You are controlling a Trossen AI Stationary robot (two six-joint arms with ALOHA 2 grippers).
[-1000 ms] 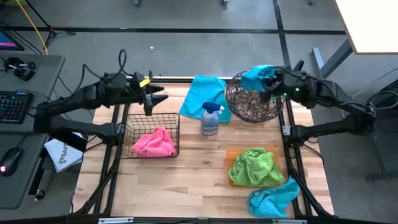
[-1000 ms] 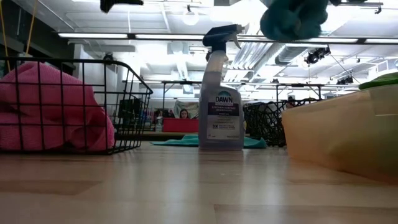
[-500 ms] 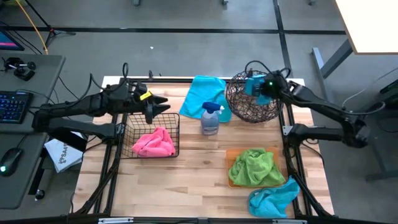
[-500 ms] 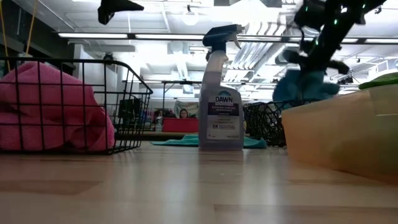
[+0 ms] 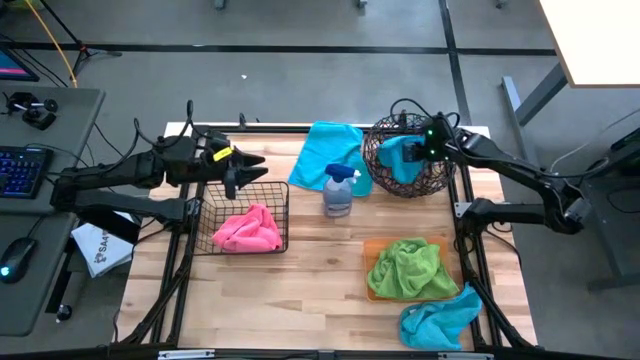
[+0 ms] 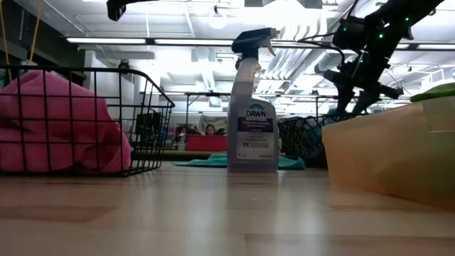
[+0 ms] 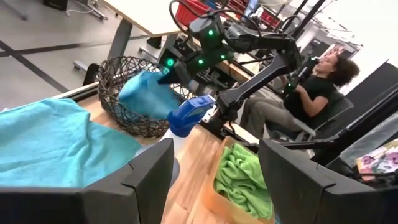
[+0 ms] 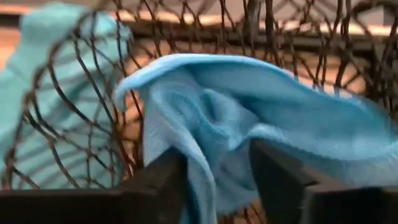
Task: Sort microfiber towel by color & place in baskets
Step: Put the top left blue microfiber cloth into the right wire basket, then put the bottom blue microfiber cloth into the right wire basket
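A light blue towel [image 5: 398, 160] lies inside the round woven-wire basket [image 5: 378, 178] at the table's far right. My right gripper [image 8: 214, 163] hangs over that basket, fingers apart, with a fold of the towel [image 8: 205, 118] between them. My left gripper [image 7: 214, 163] stands open and empty above the far edge of the black wire-grid basket [image 5: 275, 190], which holds a pink towel [image 5: 247, 230]. A green towel [image 5: 405, 268] fills the orange tray [image 5: 372, 246]. Two more blue towels lie on the table: one flat at the far edge [image 5: 325, 150], one at the near right corner [image 5: 440, 318]. My right gripper comes at the blue towel slanting down from the table's right, over the basket's rim. A fold of the cloth [image 8: 208, 168] stands between its parted fingers; whether they touch it, I cannot tell. The towel rests in the basket.
A Dawn spray bottle [image 5: 338, 190] stands upright between the wire-grid basket and the round basket. A black metal frame [image 5: 465, 215] runs along the table's edges. A seated person [image 7: 320, 87] shows beyond the table's right side.
My right gripper has carried the blue towel from above the round basket's far right rim down and toward the table's left, into the basket. The towel, which hung bunched below the gripper, now lies inside the basket.
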